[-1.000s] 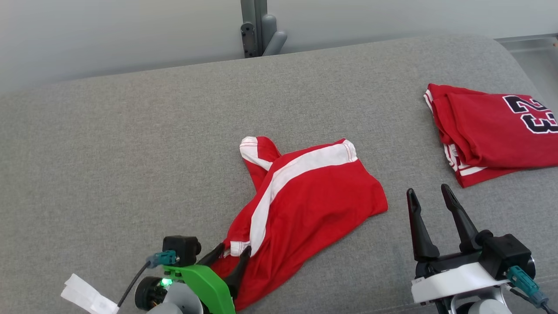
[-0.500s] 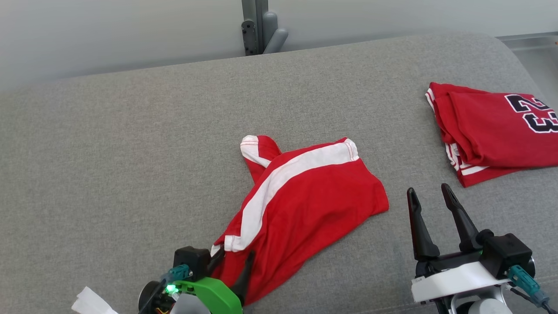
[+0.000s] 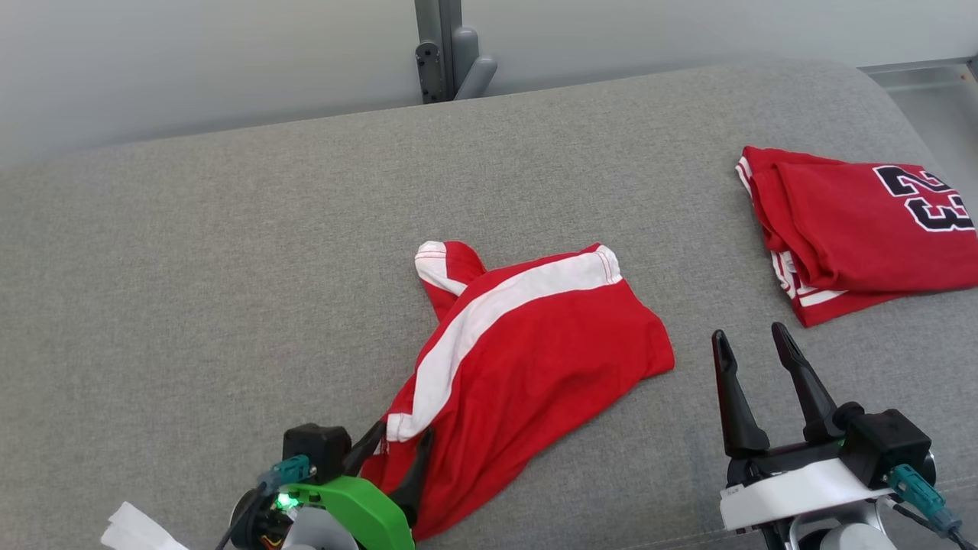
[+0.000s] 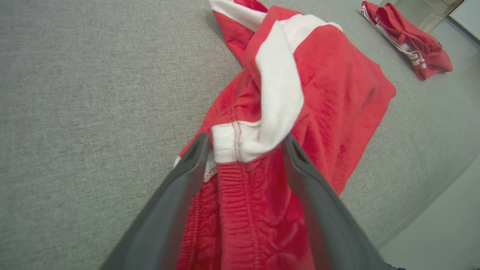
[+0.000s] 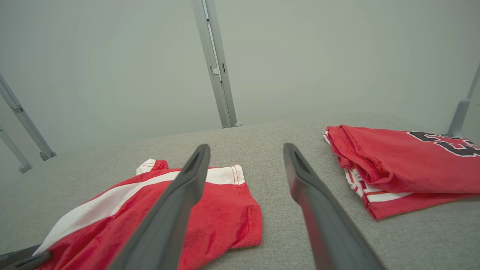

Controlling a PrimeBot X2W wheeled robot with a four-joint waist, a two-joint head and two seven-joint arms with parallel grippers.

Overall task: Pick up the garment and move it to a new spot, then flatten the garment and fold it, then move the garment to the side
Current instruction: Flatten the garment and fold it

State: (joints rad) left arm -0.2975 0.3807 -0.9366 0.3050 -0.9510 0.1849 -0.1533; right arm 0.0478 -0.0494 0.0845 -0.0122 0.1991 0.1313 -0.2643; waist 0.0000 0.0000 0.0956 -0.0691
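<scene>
The garment [image 3: 527, 344] is a pair of red shorts with a white side stripe, lying crumpled on the grey cushion [image 3: 229, 267]. My left gripper [image 3: 403, 434] is at its near end, open. One finger stands on either side of the bunched waistband and white hem corner. In the left wrist view the cloth [image 4: 330, 97] fills the gap between the fingers of this gripper [image 4: 246, 138]. My right gripper [image 3: 749, 334] hovers open to the right of the shorts with nothing between its fingers. In the right wrist view this gripper [image 5: 246, 147] has the shorts [image 5: 210, 221] at its lower left.
A folded red jersey with the number 23 [image 3: 863, 229] lies at the cushion's far right, also in the right wrist view [image 5: 393, 161]. A grey metal post [image 3: 439, 46] stands behind the cushion. A white paper tag [image 3: 137, 531] hangs by my left arm.
The head view has shifted slightly. My left gripper dipped and came back while staying astride the garment's near end. The white hem corner now sits between its fingers. The right gripper has not moved.
</scene>
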